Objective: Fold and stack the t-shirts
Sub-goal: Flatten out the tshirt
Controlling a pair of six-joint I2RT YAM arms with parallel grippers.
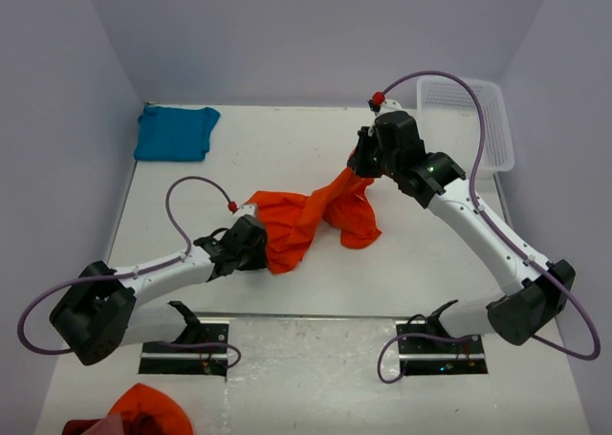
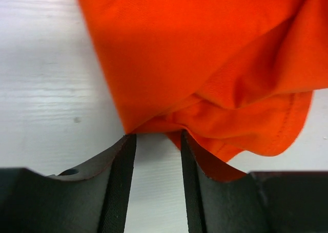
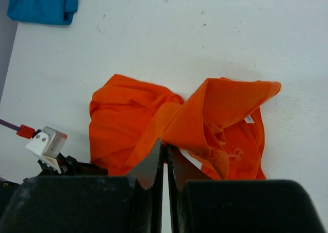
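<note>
One white table. Two shirts: the orange shirt is crumpled at centre frame; the teal shirt lies folded at upper left. One white basket sits at upper right. Two grippers: the right gripper has its fingers pressed together, pinching a raised orange fold. The left gripper has its fingers spread, the orange hem at their tips and overlapping one finger.
</note>
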